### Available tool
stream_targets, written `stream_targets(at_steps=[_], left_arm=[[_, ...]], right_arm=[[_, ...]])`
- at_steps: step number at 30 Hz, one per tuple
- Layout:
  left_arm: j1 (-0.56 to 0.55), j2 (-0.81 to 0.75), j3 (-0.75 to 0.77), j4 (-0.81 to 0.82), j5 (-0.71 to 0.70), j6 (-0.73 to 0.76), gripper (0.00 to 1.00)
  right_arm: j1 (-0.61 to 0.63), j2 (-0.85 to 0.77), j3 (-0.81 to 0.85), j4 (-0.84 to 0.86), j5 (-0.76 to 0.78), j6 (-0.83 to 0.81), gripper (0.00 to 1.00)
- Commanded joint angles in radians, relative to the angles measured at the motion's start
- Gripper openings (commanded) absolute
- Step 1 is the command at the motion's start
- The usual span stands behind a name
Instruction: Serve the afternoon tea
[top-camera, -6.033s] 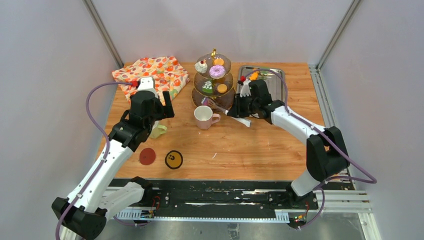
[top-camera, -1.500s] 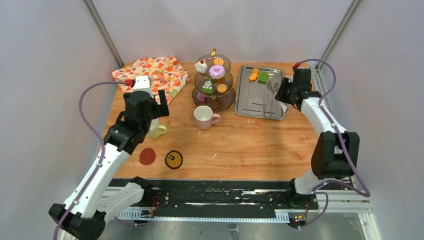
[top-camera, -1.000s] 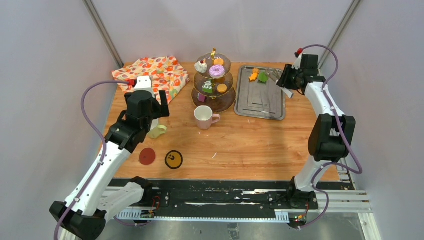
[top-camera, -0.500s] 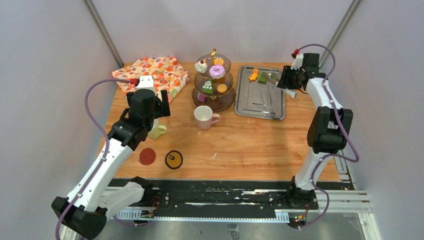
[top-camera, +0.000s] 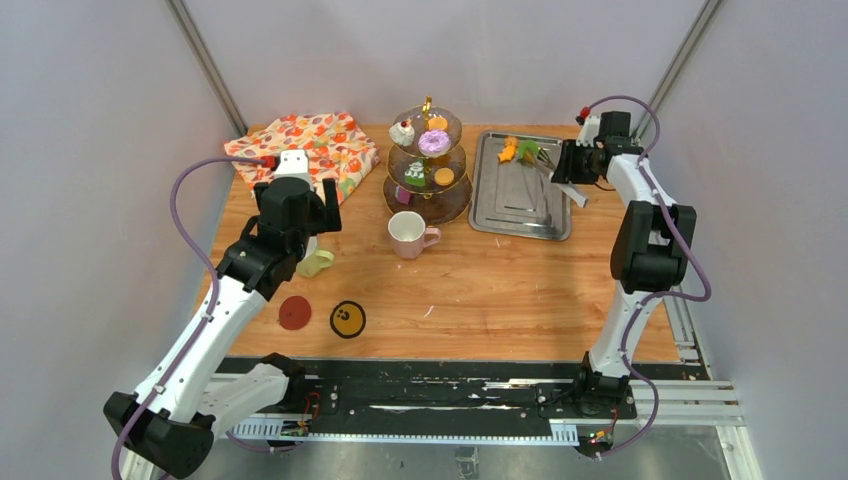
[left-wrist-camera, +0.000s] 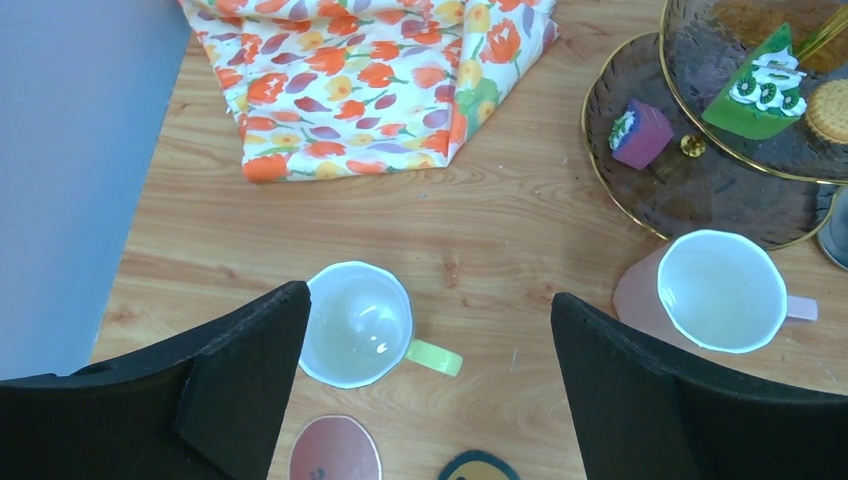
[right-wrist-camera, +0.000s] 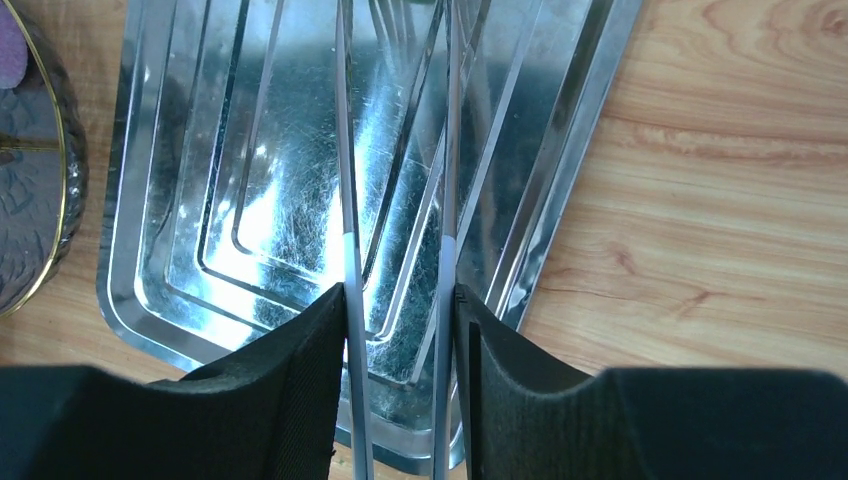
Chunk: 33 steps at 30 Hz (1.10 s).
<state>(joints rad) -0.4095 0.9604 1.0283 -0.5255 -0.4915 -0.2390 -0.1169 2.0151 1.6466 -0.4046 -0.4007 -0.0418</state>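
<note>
Right jaws pinch the tongs (right-wrist-camera: 348, 250) over the tray (right-wrist-camera: 180, 150) (left jaws gape, empty).

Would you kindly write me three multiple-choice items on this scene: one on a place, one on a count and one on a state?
1. Where is the green mug? A on the tray; B on the table, under the left tool; C on the stand.
2. How many coasters lie there? A one; B four; C two.
3. The right tool is: A shut on tongs; B open, empty; C out of view.
Answers: 1 B, the left wrist view looks down on it on bare wood; 2 C, one red, one black; 3 A, it clamps both tong arms.
</note>
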Motion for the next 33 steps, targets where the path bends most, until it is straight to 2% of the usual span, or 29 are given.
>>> stream_targets(at_steps=[1,4,8,12,16,23,27,33], left_arm=[[-0.002,0.001,0.004,0.029,0.001,0.007,0.95],[-0.002,0.001,0.009,0.024,-0.003,0.013,0.95],[-0.003,-0.003,0.012,0.016,-0.021,0.021,0.95],[-0.002,-0.013,0.010,0.012,-0.018,0.022,0.95],[-0.002,-0.018,0.011,0.009,0.001,0.006,0.95],[-0.002,-0.058,0.000,0.009,0.035,-0.013,0.95],[-0.002,-0.064,-0.017,0.024,0.055,-0.050,0.95],[-0.002,-0.078,-0.017,0.010,0.097,-0.073,0.95]], right_arm=[[-0.013,0.010,0.026,0.029,-0.036,0.019,0.40],[-0.013,0.005,0.009,0.047,-0.034,0.016,0.36],[-0.013,0.003,0.000,0.033,-0.038,0.014,0.13],[-0.013,-0.027,-0.040,0.034,-0.051,0.036,0.01],[-0.012,-0.127,-0.099,0.025,-0.077,0.136,0.01],[0.041,-0.432,-0.414,0.095,-0.014,0.276,0.01],[0.117,-0.598,-0.535,0.088,0.002,0.316,0.01],[0.267,-0.692,-0.608,0.079,0.045,0.355,0.01]])
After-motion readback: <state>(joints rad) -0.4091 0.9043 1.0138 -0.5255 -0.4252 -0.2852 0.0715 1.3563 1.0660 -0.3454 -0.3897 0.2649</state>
